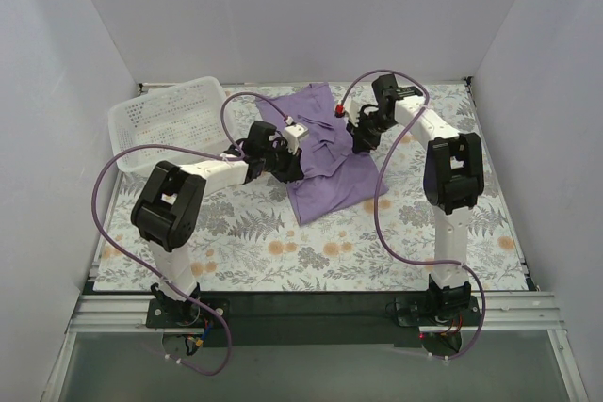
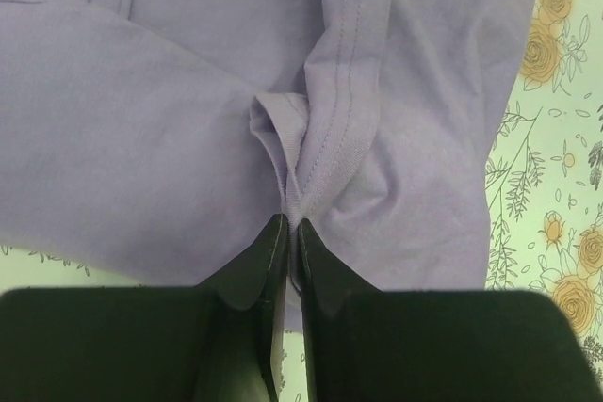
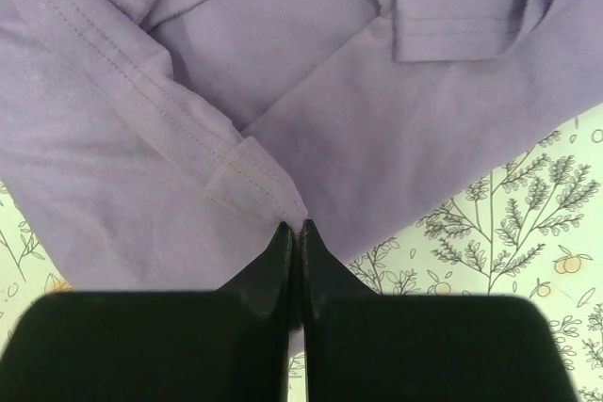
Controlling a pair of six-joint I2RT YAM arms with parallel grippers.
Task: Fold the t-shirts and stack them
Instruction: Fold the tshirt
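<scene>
A purple t-shirt (image 1: 325, 152) lies crumpled on the floral table mat, in the middle toward the back. My left gripper (image 1: 285, 162) is at its left side, shut on a bunched hem fold of the shirt (image 2: 320, 138). My right gripper (image 1: 362, 138) is at its upper right side, shut on a stitched hem edge of the same shirt (image 3: 236, 171). Both pinch the cloth at the fingertips. In each wrist view the shirt fills most of the frame above the black fingers (image 2: 268, 251) (image 3: 283, 261).
A white plastic basket (image 1: 170, 120) stands at the back left of the mat. White walls enclose the table on three sides. Floral mat (image 1: 330, 251) shows in front of the shirt and to the right (image 3: 509, 223).
</scene>
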